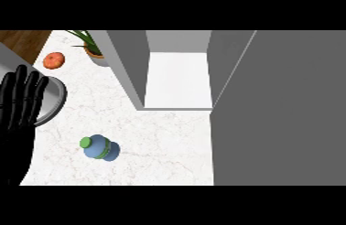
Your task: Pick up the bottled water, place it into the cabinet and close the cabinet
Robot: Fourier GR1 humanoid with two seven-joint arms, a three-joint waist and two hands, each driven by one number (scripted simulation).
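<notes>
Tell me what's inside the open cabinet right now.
The cabinet shows only a bare white shelf floor; nothing sits on it. The bottled water stands outside on the counter. The cabinet's upper part is cut off from view.

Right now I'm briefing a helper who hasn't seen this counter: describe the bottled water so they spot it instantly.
Start at the open cabinet standing on the white marble counter. Look down-left of its opening, toward the near edge: the bottled water stands alone there. It is the only blue item, capped in green, unlike the orange fruit and potted plant at the back.
</notes>
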